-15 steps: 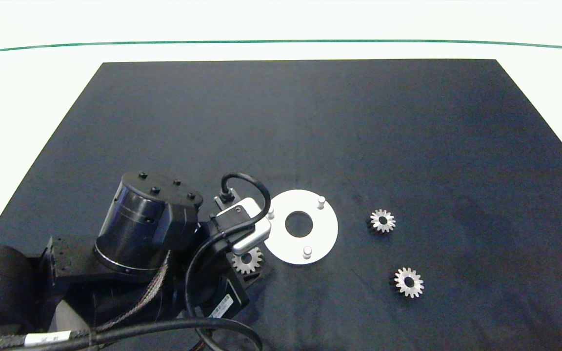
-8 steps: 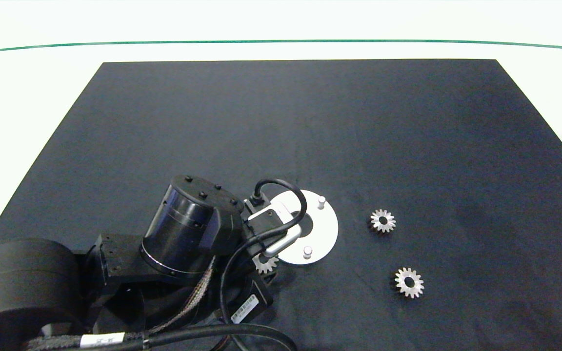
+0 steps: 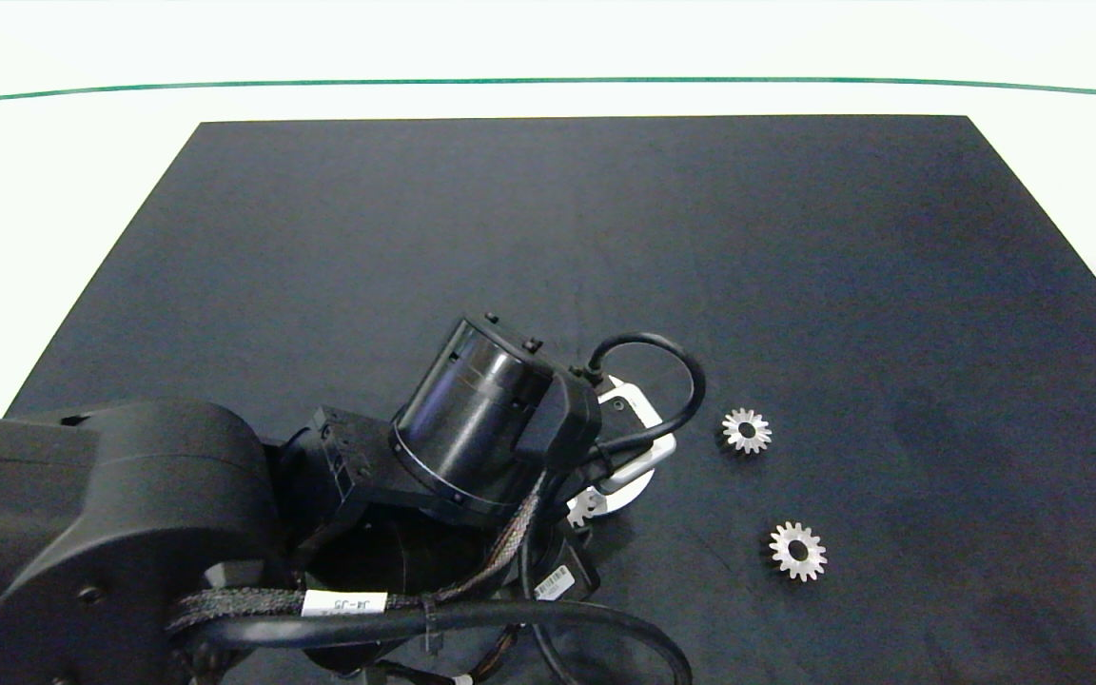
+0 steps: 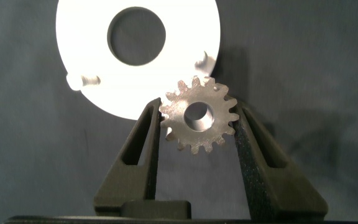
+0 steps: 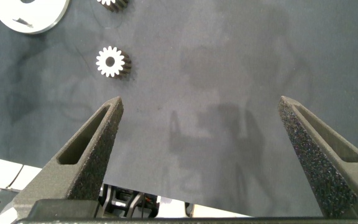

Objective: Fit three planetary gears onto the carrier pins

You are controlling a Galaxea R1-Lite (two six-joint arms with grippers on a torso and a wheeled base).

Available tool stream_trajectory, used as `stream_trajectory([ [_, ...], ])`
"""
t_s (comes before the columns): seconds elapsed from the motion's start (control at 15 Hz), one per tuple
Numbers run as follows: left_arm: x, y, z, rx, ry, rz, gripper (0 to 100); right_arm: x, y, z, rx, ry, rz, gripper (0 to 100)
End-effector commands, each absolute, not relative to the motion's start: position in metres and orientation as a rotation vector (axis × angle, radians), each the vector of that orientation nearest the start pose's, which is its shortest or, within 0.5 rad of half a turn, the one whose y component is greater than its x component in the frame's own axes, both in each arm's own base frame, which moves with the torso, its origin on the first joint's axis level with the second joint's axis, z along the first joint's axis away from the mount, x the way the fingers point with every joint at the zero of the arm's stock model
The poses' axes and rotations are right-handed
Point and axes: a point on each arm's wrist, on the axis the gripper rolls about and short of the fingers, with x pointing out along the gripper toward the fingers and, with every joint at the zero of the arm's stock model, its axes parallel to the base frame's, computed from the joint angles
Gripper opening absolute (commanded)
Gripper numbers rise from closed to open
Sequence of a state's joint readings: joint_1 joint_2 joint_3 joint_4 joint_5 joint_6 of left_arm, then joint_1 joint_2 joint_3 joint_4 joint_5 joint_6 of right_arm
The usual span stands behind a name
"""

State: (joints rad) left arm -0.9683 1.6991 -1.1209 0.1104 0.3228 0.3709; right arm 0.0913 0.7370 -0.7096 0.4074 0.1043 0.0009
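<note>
Left pincer is clamped on one planetary gear, hovering at the carrier disc's rim with the nearest pin just beyond it. Right pincer, spread wide and empty, is parked well away.

1. Planetary gears, 3 alike: small silvery spur gears w/ pointed teeth, round centre hole.
2. One gear clamped flat btwn left gripper fingers, over the near edge of the white disc, just beside a pin.
3. Two gears flat on mat, right of disc: far one, near one.
4. Carrier pins: short white pegs upright on disc, all bare.
</note>
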Motion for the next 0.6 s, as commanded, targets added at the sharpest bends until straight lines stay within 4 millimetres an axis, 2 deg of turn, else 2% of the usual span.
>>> stream_trajectory([
  [0.07, 0.179, -0.256, 0.198, 0.778, 0.445, -0.737, 25, 0.040, 0.006, 0.229, 0.015, 0.418, 0.189, 100],
  [0.33, 0.178, -0.281, 0.197, 0.724, 0.441, -0.761, 25, 0.032, 0.005, 0.230, 0.023, 0.389, 0.184, 100],
  [0.6, 0.182, -0.287, 0.198, 0.718, 0.434, -0.759, 25, 0.031, 0.005, 0.231, 0.022, 0.381, 0.184, 100],
])
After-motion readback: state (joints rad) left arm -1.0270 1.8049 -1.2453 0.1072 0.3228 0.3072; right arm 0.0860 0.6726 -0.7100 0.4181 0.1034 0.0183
